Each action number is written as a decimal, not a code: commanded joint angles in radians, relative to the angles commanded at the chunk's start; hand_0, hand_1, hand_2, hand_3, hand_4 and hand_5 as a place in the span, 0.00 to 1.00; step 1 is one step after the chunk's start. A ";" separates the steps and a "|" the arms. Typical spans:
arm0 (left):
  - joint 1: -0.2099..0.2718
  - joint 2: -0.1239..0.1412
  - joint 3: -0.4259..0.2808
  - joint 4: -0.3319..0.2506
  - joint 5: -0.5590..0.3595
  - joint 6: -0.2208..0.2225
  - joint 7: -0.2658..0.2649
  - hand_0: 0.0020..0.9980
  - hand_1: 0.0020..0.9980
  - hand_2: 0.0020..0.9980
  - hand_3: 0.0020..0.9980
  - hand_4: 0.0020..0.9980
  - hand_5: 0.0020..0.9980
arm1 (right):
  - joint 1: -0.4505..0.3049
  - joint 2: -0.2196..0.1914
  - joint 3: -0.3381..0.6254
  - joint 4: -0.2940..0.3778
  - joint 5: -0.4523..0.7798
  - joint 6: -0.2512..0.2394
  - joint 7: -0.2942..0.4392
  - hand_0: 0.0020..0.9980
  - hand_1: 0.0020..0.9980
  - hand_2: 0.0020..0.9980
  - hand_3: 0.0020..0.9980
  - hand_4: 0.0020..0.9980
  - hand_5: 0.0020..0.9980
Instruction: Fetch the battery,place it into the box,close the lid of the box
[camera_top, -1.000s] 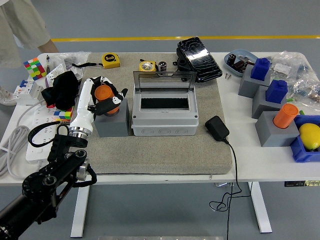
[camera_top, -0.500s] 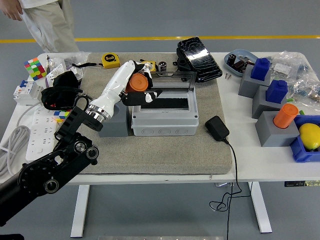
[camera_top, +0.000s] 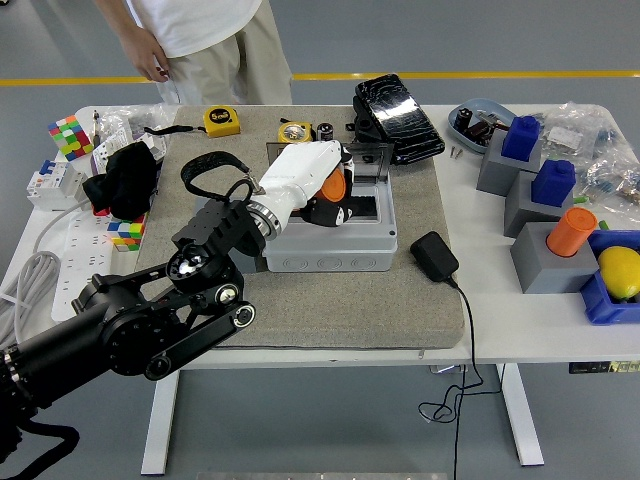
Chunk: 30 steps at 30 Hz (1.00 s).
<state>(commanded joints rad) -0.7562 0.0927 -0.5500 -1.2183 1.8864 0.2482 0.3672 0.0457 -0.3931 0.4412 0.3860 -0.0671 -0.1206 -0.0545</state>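
My left hand (camera_top: 333, 203) is shut on the orange cylindrical battery (camera_top: 333, 186) and holds it over the opening of the grey box (camera_top: 330, 250), which sits mid-table on the grey mat (camera_top: 330, 310). The box's clear lid (camera_top: 372, 160) stands open, upright at the back edge, partly hidden by my white forearm. The arm crosses the mat from the lower left. The grey holder block that carried the battery is hidden behind the arm. My right arm is out of view.
A black power adapter (camera_top: 434, 255) with its cord lies right of the box. A black pouch (camera_top: 398, 115), a yellow tape measure (camera_top: 222, 121) and a small battery (camera_top: 325, 131) lie behind the box. Grey blocks with blue and orange (camera_top: 571, 231) pieces stand at right. A person (camera_top: 200, 30) stands at the far left.
My left hand has carried the orange battery right, from the grey holder block to above the box opening. The person has walked right along the table's far side.
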 joint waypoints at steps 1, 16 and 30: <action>-0.005 -0.004 0.010 0.006 0.002 -0.002 0.005 0.24 0.13 0.12 0.21 0.67 0.00 | 0.000 0.000 -0.001 0.000 0.000 0.000 0.000 0.62 0.64 0.67 0.57 0.99 0.52; -0.103 -0.085 0.083 0.149 0.091 -0.039 0.076 0.22 0.14 0.13 0.25 0.75 0.00 | 0.006 -0.001 -0.014 0.003 0.000 -0.001 0.000 0.62 0.64 0.67 0.57 0.99 0.52; -0.150 -0.093 0.131 0.217 0.080 -0.054 0.078 0.23 0.19 0.16 0.31 0.76 0.00 | 0.010 -0.002 -0.021 0.005 0.001 -0.001 0.001 0.62 0.64 0.67 0.57 0.99 0.52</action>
<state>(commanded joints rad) -0.9062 0.0000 -0.4188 -1.0016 1.9661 0.1938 0.4449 0.0560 -0.3950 0.4203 0.3911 -0.0664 -0.1215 -0.0537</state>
